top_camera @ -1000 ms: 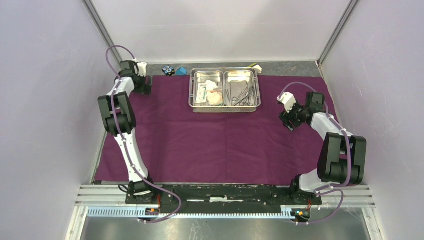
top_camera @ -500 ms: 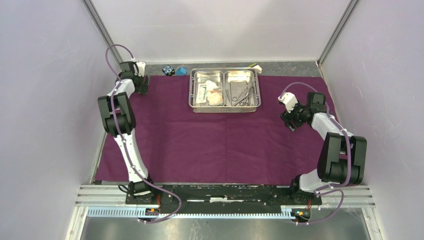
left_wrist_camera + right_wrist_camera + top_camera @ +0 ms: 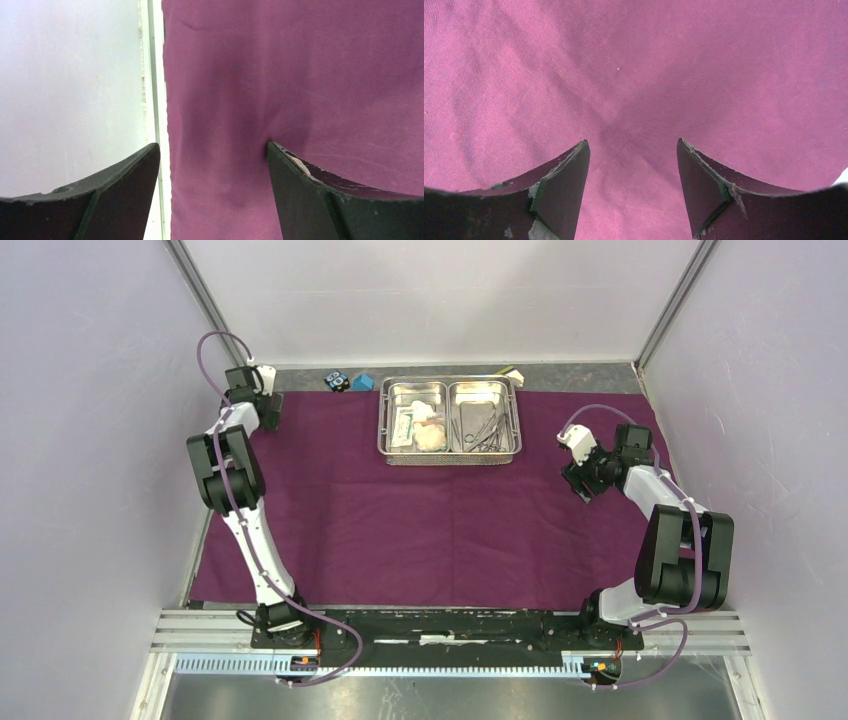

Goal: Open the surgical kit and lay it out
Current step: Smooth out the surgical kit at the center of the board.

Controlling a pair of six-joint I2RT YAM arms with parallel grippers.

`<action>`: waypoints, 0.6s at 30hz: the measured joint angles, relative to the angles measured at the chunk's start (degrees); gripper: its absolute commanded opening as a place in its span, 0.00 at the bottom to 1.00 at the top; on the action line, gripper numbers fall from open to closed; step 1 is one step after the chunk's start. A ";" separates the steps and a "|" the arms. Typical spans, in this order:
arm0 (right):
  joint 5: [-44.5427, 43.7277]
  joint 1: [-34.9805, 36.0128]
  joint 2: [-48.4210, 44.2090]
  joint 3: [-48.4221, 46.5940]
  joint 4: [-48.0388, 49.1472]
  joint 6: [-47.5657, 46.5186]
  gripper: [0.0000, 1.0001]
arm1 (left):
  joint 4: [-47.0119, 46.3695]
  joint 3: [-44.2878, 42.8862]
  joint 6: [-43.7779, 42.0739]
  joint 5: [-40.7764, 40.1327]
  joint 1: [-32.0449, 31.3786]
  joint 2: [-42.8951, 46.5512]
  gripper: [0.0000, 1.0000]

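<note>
- While both arms reach out over the counter (image 3: 580,370), the dark-purple cloth wrap (image 3: 430,530) lies spread out flat and covers most of it
- The shiny steel tray (image 3: 449,459) sits on the cloth at 12 o'clock, close to the far edge
- The tray's left half holds the flat white packet (image 3: 403,425) and the white gauze wads (image 3: 432,436)
- The tray's right half holds the slim steel clamps (image 3: 482,428), all in a heap
- The left claw (image 3: 266,410) is at 10 o'clock, by the far left corner of the cloth, with its fingers (image 3: 120,190) wide apart and nothing between them
- From the left wrist, the edge of the cloth runs between those two fingers, so one finger is over the pale strip beside the cloth and the other is over the cloth
- I cannot tell if that finger touches the cloth
- The right claw (image 3: 580,485) is at 3 o'clock, low over the right side of the cloth, well apart from the tray
- Its fingers (image 3: 559,185) are apart too, with only purple cloth showing between them
- A small black block (image 3: 338,381) and a small blue block (image 3: 363,382) sit on the bare counter past the far edge of the cloth, at 10 o'clock from the tray
</note>
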State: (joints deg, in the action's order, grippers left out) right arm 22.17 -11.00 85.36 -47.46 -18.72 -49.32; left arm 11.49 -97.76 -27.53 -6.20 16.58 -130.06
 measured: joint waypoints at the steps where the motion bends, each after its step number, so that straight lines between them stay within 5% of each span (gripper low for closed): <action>1: 0.00 0.00 0.00 0.00 -0.02 -0.02 0.72 | -0.02 -0.11 -0.04 -0.22 0.09 -0.09 0.87; 18: -1.73 -0.81 -1.99 0.33 -0.28 -0.22 0.73 | 8.37 -1.77 -0.44 0.13 1.77 2.10 1.00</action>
State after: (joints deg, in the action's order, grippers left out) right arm 20.45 -11.81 83.37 -47.13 -19.00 -49.54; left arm 19.86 -99.53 -27.97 -6.07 18.35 -127.96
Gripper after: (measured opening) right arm 0.725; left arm 0.994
